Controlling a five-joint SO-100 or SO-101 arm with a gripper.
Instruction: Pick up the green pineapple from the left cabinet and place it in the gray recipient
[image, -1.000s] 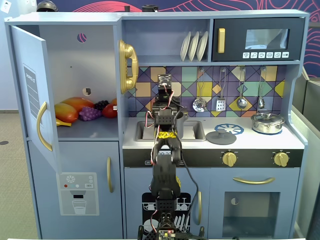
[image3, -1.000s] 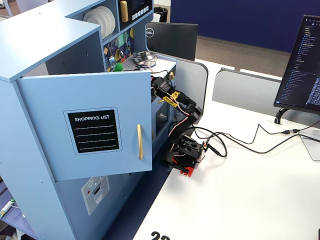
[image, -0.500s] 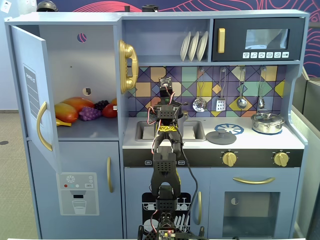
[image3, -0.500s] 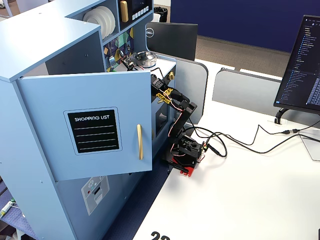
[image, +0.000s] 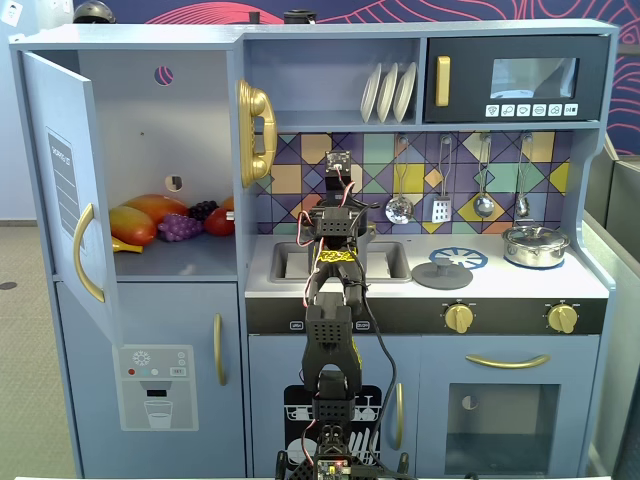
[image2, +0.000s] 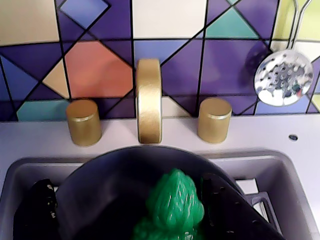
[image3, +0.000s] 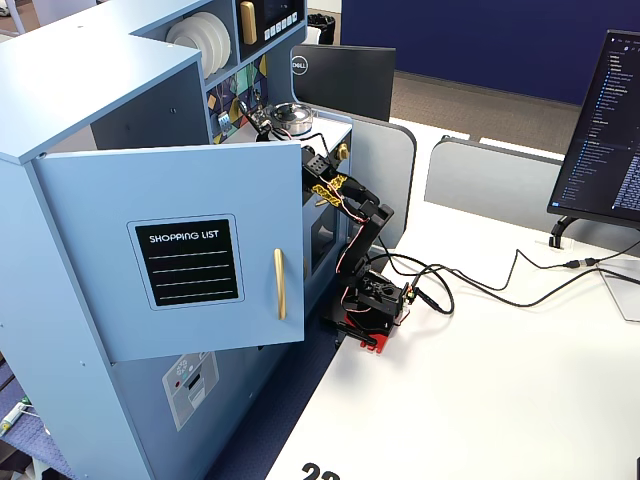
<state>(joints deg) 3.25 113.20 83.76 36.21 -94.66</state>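
Having let go of the pineapple (image2: 174, 207) at lower centre of the wrist view, our gripper (image2: 130, 210) has its jaws open around the knobbly body, above the gray pot (image2: 100, 175). We judge it light, stiff plastic.

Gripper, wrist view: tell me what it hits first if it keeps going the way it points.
Probably the inside of the gray recipient in the sink: the gripper, no longer holding the green pineapple, points down into it. Depth is unclear.
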